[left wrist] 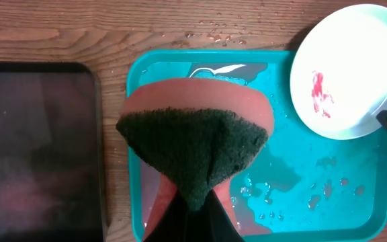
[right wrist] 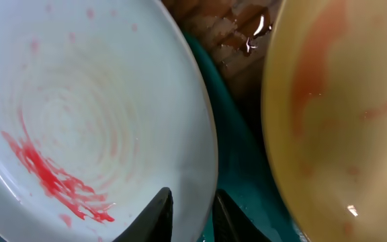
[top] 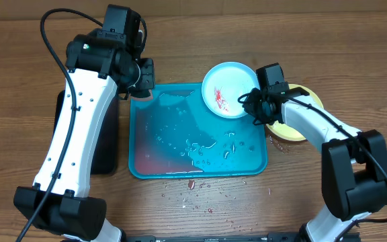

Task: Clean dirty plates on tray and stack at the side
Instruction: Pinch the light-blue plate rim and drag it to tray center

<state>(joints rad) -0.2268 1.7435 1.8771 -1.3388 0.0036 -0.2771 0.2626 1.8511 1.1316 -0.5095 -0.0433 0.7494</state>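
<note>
**A:** What is the left pincer (left wrist: 193,210) doing?
**B:** It's closed tight on a sponge (left wrist: 193,131), above the tray's (top: 170,141) far left corner.
**A:** And the right pincer (right wrist: 192,216)?
**B:** It's part open around the rim of the blue plate (top: 228,86) (red smears inside) at the tray's far right corner.
**A:** What's around them?
**B:** A wet wooden counter (top: 355,54), a yellowish plate (top: 304,129) just right of the tray, and a black tray (left wrist: 39,148) on the left.

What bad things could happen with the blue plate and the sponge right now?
The right gripper is about to pinch the light blue plate only at its rim, so the plate might slip and drop onto the wet tray. The yellow plate lies close beside it, off the tray, so a swing could bump it. Pressing the sponge, held in the left gripper, on the red smear could tip the plate and add to the drops on the table.
</note>
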